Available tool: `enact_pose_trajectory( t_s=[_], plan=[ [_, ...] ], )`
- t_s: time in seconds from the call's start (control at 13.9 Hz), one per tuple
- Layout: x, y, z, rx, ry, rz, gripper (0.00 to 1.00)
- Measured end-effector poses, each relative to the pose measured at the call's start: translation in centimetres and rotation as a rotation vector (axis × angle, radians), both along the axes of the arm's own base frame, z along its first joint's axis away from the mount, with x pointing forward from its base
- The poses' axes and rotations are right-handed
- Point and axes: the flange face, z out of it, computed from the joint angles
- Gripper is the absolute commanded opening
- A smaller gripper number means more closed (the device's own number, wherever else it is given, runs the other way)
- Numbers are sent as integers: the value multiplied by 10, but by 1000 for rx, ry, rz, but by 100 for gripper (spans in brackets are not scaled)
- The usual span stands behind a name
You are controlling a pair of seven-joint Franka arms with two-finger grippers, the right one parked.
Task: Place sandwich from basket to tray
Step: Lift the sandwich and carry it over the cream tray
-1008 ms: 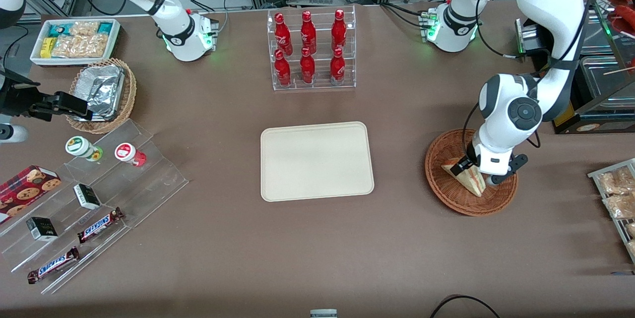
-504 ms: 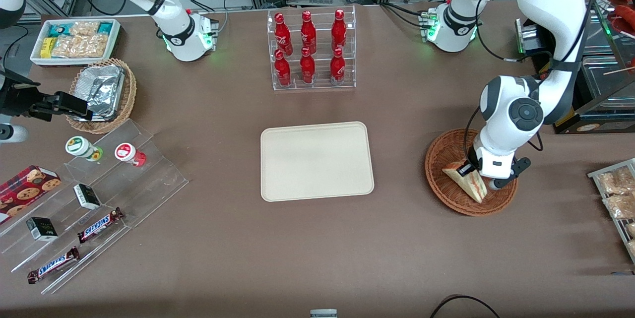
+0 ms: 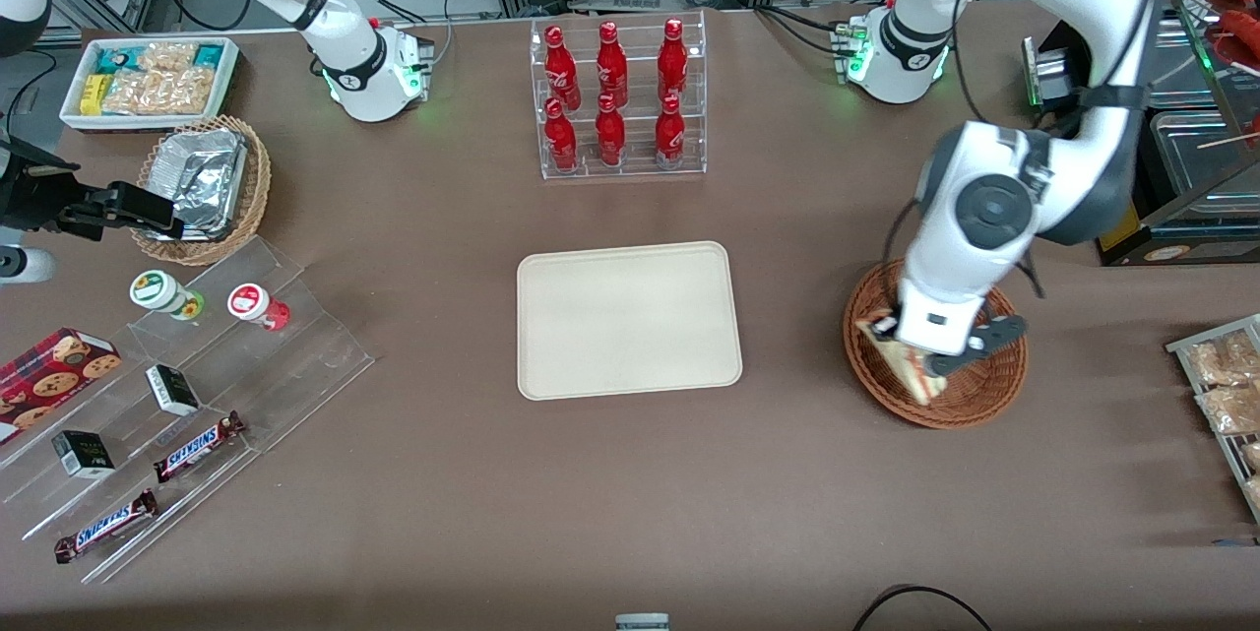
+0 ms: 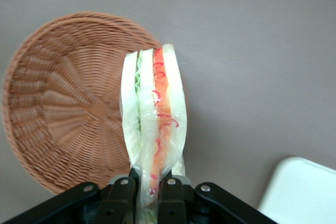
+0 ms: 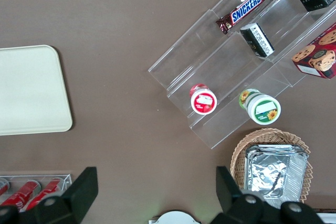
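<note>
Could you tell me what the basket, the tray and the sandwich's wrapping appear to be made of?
The basket looks like reddish-brown woven wicker: radiating strands show.

The tray seems matte cream plastic or similar, smooth and seamless.

The sandwich, clamped in the gripper above the basket, appears wrapped in clear glossy film, judging by its sheen and creases.

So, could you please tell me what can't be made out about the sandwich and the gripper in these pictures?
- Sandwich, front view: the arm's wrist covers most of it; only its edge and tip show above the basket.
- Gripper, left wrist view: shut on the sandwich, but the picture's edge cuts off the finger bases and the sandwich's gripped end.
- Tray, left wrist view: only a corner shows; the edge cuts off the rest.
</note>
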Motion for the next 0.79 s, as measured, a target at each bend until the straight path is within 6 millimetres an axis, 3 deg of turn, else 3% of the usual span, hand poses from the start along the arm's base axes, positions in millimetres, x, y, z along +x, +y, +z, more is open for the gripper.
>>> enact_pose_trajectory(
  t_s=[0.22,0.5,0.65,0.79],
  plan=[
    [-21,-80,16,-20,-33,-119,0],
    [-40,-186,14,-104,-31,-226,0],
    [-43,-223,1,-133,-18,-258,0],
    [-42,-246,-13,-162,1,-266,0]
  ],
)
